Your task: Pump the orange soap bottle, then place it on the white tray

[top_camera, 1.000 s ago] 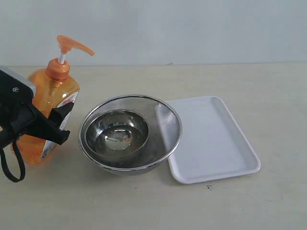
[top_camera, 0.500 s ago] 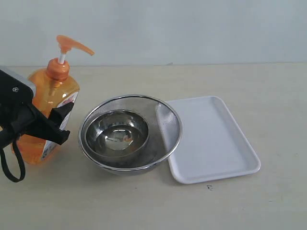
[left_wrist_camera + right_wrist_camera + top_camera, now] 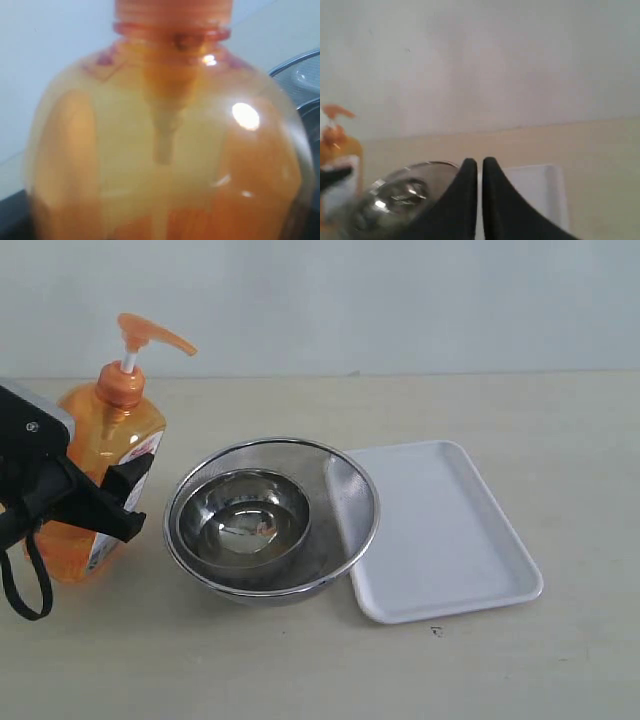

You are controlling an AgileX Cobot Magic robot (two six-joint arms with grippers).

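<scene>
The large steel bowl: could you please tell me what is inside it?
A smaller steel bowl nests inside the large steel bowl; its bottom beneath is covered.

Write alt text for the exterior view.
The left gripper grips the orange soap bottle, upright at the left of the table. Beside it a small steel bowl sits inside a larger mesh bowl, whose rim overlaps the white tray.

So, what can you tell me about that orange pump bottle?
The orange soap bottle is tall, translucent orange plastic with liquid inside. Its orange pump head sits raised on a white stem; a white-and-red label shows on its side. It stands upright on the table, beside the steel bowls, away from the white tray. The left gripper clasps its body between black fingers.
</scene>
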